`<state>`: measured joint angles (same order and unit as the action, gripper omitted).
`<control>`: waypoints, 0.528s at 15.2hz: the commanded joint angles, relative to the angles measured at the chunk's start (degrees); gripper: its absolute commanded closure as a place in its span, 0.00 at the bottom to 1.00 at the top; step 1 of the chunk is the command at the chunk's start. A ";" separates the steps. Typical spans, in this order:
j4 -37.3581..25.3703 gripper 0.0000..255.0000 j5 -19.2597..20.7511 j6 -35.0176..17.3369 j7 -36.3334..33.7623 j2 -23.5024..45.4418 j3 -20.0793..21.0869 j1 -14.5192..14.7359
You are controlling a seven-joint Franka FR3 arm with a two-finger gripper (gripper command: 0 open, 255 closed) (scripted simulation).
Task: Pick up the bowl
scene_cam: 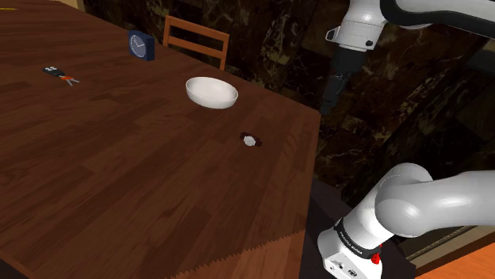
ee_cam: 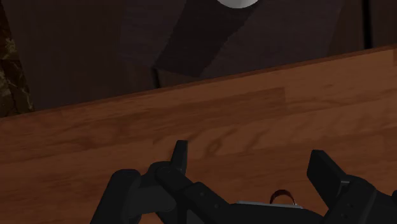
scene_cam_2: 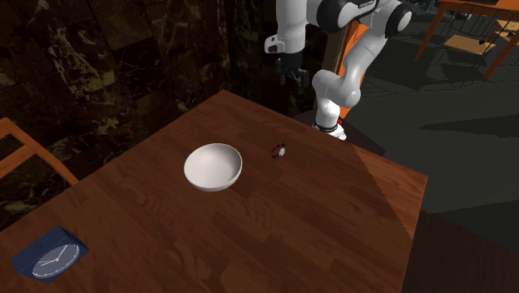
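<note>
Step in hand: approach; no contact made yet.

End effector: raised off the tabletop, beyond its edge on the shoulder view's right. In the wrist view the fingers stand wide apart with nothing between them.

Bowl: white, upright, on the tabletop, well apart from the end effector. A small object lies near it, not touching.

Recommendation:
- Carry the end effector in above the tabletop, keeping height until it is over the bowl's near rim and staying clear of the small object.
- The bowl looks too broad to span, so descend with one finger inside the wall and one outside.
- Close squarely on the rim, since a smooth, sloped wall may slip.
</note>
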<state>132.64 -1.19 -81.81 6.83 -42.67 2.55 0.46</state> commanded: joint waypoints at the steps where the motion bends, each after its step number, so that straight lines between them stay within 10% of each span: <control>1: 0.00 0.00 0.00 0.00 0.00 0.00 0.00 0.00; 8: -7.91 0.00 -0.62 -6.94 -3.29 14.60 4.12 0.91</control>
<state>125.45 -1.83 -87.10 3.97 -30.38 6.12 1.27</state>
